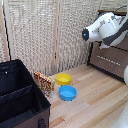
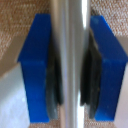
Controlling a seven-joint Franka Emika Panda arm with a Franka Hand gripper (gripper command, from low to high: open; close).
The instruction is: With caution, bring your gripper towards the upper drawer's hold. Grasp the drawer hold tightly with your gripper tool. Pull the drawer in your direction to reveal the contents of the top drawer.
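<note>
Between the two blue fingers point(image 2: 37, 65) of the gripper point(image 2: 71, 67) runs the upper drawer's hold point(image 2: 70, 50), a silver bar; both dark pads touch it, so the pincer is clamped on it. Exterior view shows the arm point(image 1: 102, 27) at the dresser point(image 1: 112, 59) on its right.

Handle point(image 2: 70, 60): brushed metal, pale silver, smooth, soft sheen. Fingers point(image 2: 37, 65): blue matt plastic, with dark rubbery pads. Arm point(image 1: 106, 27): glossy white plastic shell. Drawer front point(image 1: 111, 60): brown weave, rough, matt. Floor point(image 1: 95, 95): light wood planks, smooth, satin. Screen point(image 1: 40, 30): woven cane, rough, matt. Bin point(image 1: 20, 95): black cloth, matt. Bowls, yellow point(image 1: 63, 78) and blue point(image 1: 67, 92): smooth plastic.
</note>
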